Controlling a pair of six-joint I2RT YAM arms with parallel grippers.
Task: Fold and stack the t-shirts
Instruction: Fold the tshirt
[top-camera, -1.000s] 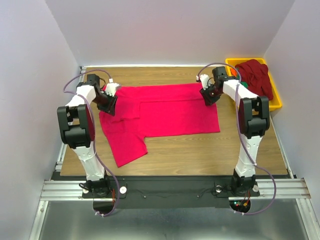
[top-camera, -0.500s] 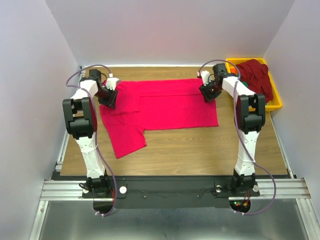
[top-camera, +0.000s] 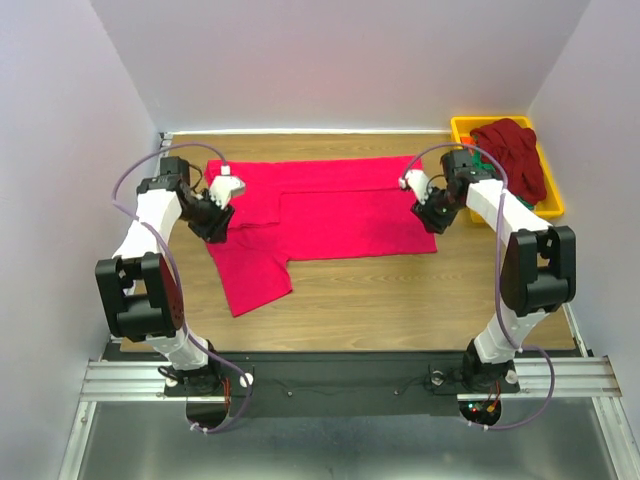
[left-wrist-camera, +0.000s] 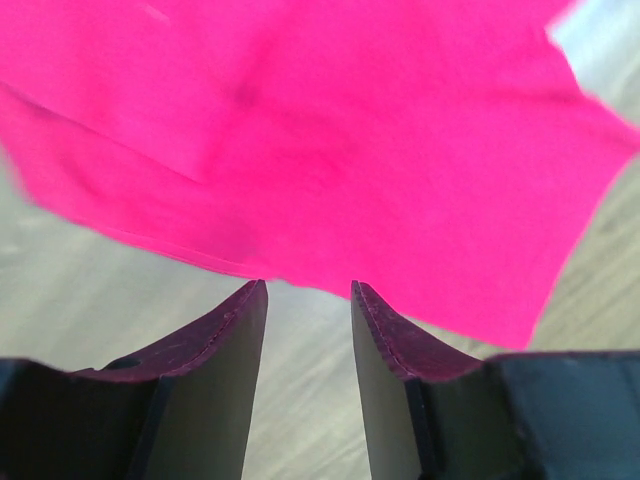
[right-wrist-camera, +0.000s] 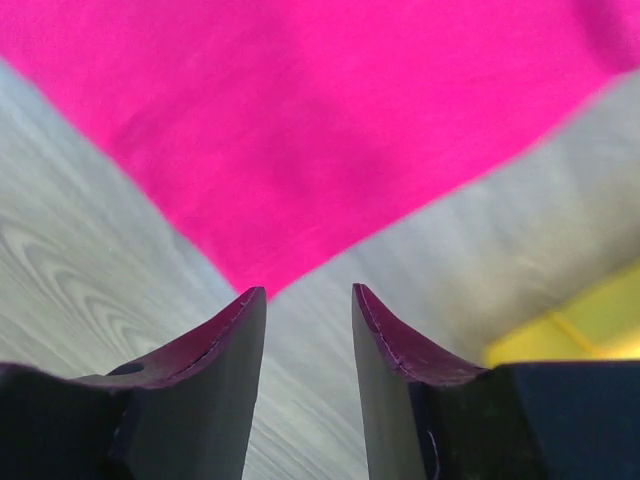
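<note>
Left jaws and right jaws, parted and empty, have withdrawn toward 6 o'clock; bright crimson-pink cloth t-shirt (top-camera: 340, 205) lies released on the tabletop (top-camera: 400, 300).

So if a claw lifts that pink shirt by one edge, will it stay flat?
Probably not: the pink shirt lies limp, folded over itself with wrinkles by the sleeve, so it would likely droop. It looks thin, so probably light. Pushed, it may bunch on the wooden table rather than slide.
</note>
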